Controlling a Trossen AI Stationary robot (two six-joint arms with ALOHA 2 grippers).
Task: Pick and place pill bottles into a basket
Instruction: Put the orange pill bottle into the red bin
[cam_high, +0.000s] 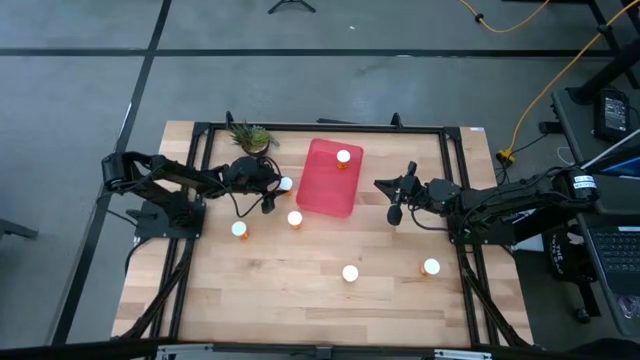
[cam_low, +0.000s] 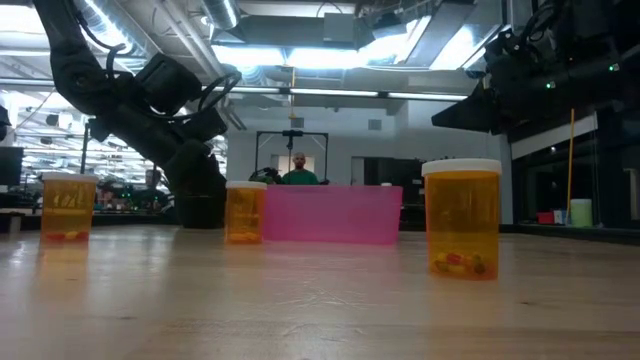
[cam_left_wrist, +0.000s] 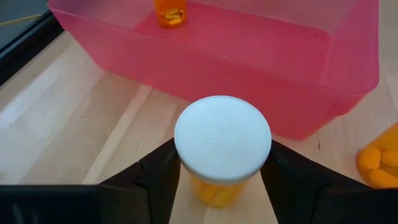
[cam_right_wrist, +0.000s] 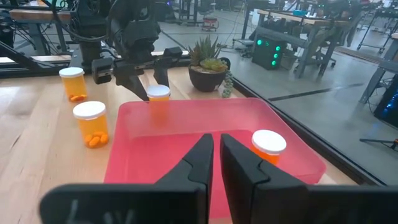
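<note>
The red tray (cam_high: 322, 190) lies at the table's middle with one orange, white-capped pill bottle (cam_high: 343, 157) standing in its far end; that bottle also shows in the right wrist view (cam_right_wrist: 268, 144). My left gripper (cam_high: 275, 188) is by the tray's left wall, shut on another pill bottle (cam_left_wrist: 222, 138). Two bottles (cam_high: 295, 218) (cam_high: 240, 229) stand on the table near it. Two more (cam_high: 350, 273) (cam_high: 431, 267) stand toward the near edge. My right gripper (cam_right_wrist: 216, 140) is shut and empty beside the tray's right wall (cam_high: 388, 192). My left gripper has the pill bottle between its two fingers (cam_left_wrist: 163, 171), on the orange body (cam_left_wrist: 217, 190) just under the white cap, which hides the contact. The fingers slant downward, coming from the table's left. The bottle stands upright; I cannot tell whether its bottom is on the table.
A small potted plant (cam_high: 250, 137) stands at the far edge behind my left gripper. A black frame (cam_high: 320, 127) runs around the table. A person (cam_low: 299, 170) stands in the room beyond the table.
</note>
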